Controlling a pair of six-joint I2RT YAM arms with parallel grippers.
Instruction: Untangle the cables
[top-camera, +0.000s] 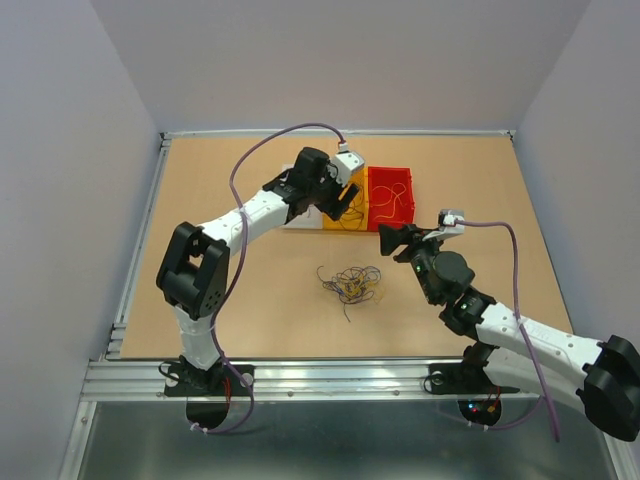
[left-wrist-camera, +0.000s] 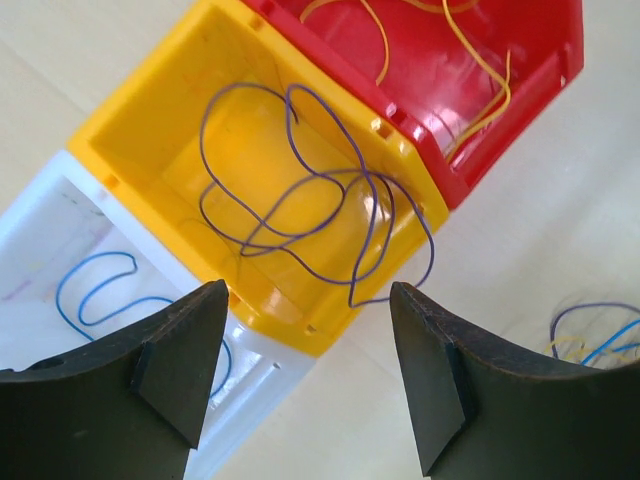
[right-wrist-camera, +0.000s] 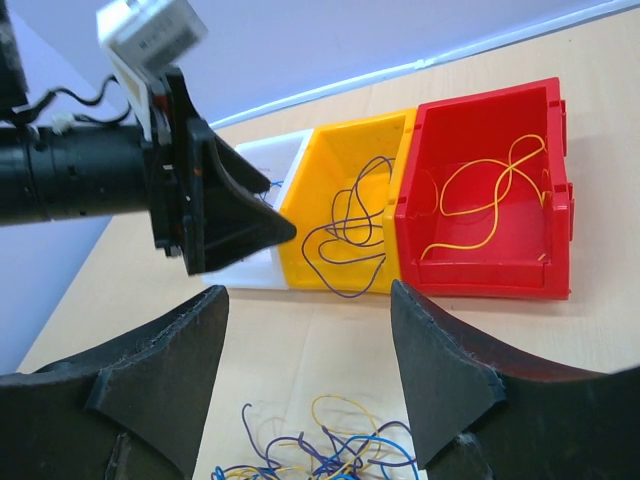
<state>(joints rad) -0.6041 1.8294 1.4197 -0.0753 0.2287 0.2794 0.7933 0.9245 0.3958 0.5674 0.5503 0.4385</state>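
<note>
— Where are the cables found?
— A loose tangle of cables (top-camera: 350, 283) in blue, yellow-orange and dark purple is seen on the table (top-camera: 250, 300). It lies about the middle, nearer than a row of three bins.

— What is held in the bins?
— A purple wire (left-wrist-camera: 300, 190) is coiled in the yellow bin (left-wrist-camera: 150, 110), and one loop is draped over its near rim. A blue wire (left-wrist-camera: 95, 290) is laid in the white bin (left-wrist-camera: 40, 215) on the left. Yellow-orange wires (right-wrist-camera: 490, 200) are curled in the red bin (right-wrist-camera: 480, 278) on the right. The three bins are set side by side, touching.

— How is the left gripper seen?
— The left gripper (left-wrist-camera: 307, 292) is held above the near edge of the yellow bin. Its jaws are spread wide and nothing is caught between them.

— And the right gripper?
— The right gripper (right-wrist-camera: 308, 292) is poised above the table, just near of the red bin and to the right of the tangle. It is likewise spread wide, and nothing is gripped.
</note>
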